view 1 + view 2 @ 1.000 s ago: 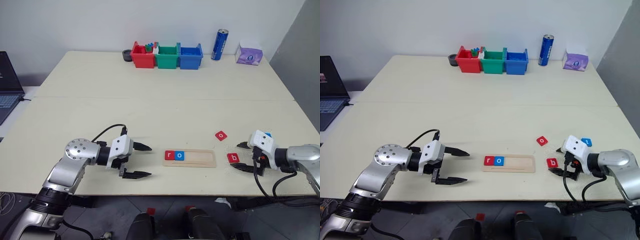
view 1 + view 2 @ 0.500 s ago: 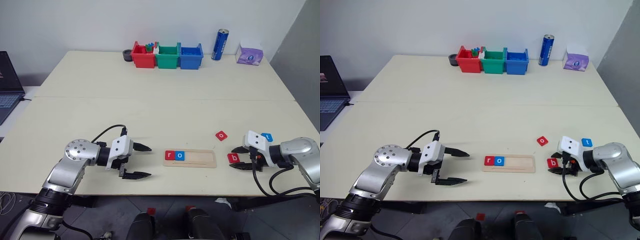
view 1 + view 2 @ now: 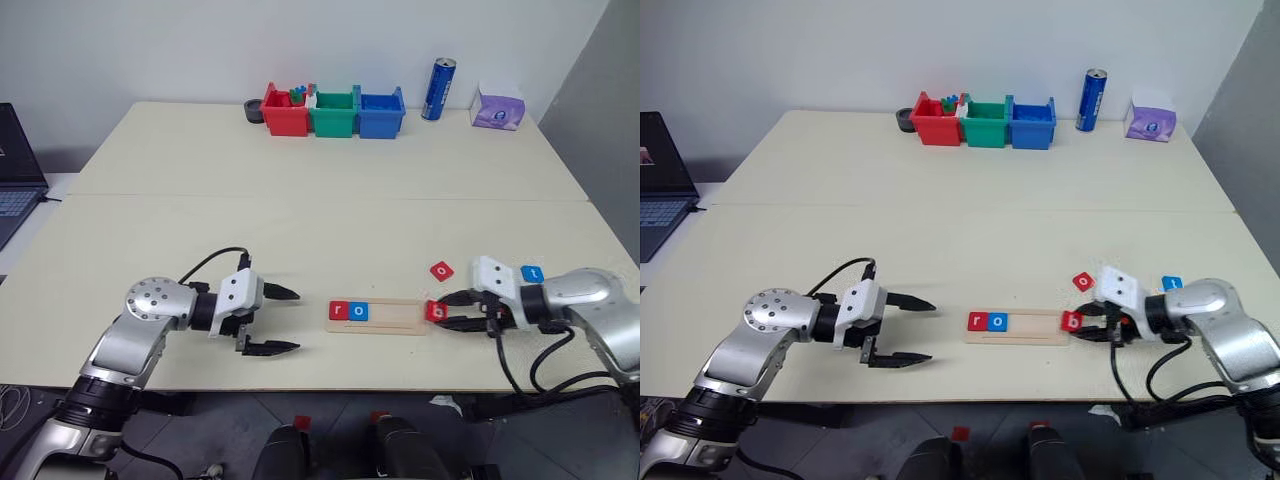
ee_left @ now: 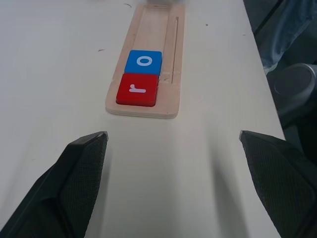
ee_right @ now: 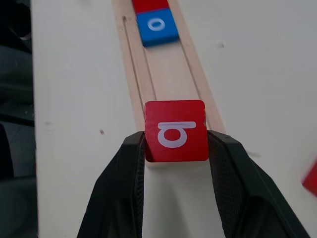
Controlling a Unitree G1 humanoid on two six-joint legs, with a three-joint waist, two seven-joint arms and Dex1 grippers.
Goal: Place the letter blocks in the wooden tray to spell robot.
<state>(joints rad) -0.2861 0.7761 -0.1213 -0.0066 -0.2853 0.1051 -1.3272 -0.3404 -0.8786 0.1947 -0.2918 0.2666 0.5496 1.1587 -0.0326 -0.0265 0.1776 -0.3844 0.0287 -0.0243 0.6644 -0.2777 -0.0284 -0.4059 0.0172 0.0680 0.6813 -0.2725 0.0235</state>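
Right tool (image 5: 176,144), now clenching red b block (image 5: 175,131), is carrying it over to wooden tray (image 3: 400,316)'s right end; left tool (image 3: 283,320) is idling released.

Obscured and cropped items

Black laptop (image 3: 15,165) cut by frame edge; contents of red plastic bin (image 3: 285,112) too small to identify; far end of pale wooden tray (image 4: 157,20) cropped.
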